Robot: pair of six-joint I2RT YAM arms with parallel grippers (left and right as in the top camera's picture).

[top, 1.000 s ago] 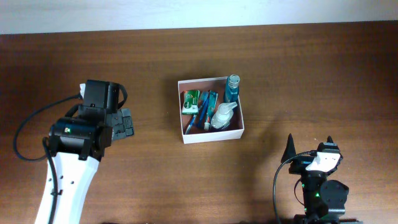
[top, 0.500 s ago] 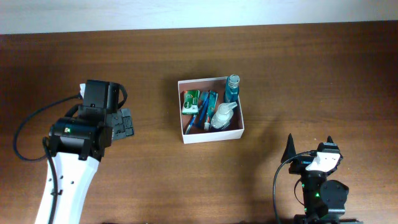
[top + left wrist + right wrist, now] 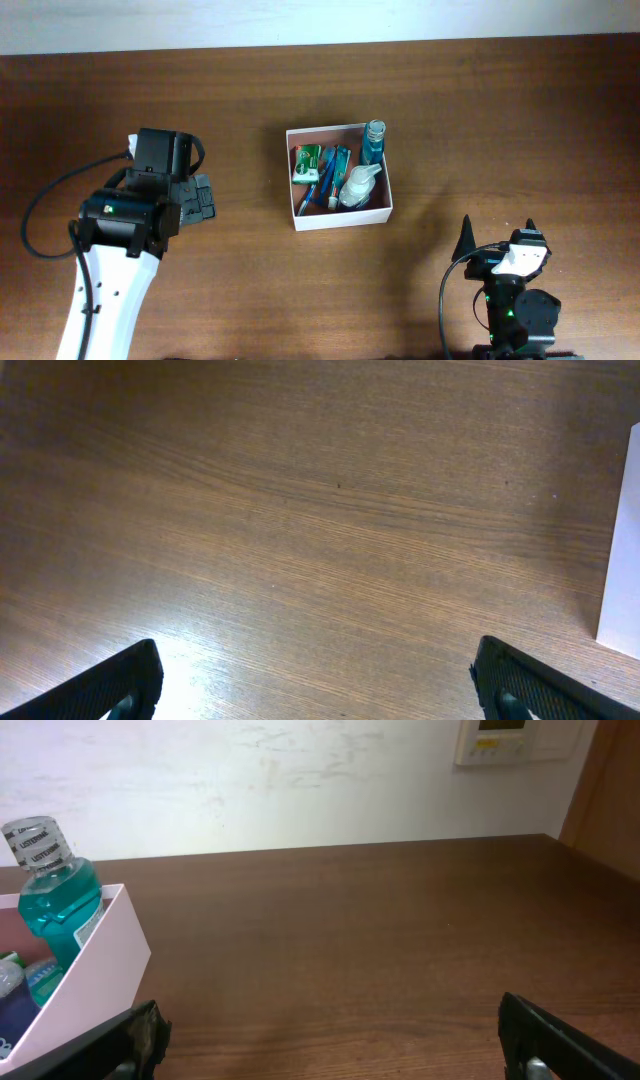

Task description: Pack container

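Overhead: the container sits at the middle of the table. Toiletries lie inside it, with a mouthwash bottle propped in its far right corner, so it looks fully packed. The left gripper and right gripper are both spread wide and empty. They stand well clear of it, likely done.

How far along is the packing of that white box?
It looks essentially done: the container holds a blue mouthwash bottle, a green packet and a white bottle. Nothing is in hand: the left hand and right hand are both open and empty, apart from it. No loose items show on the table, so probably nothing is left.
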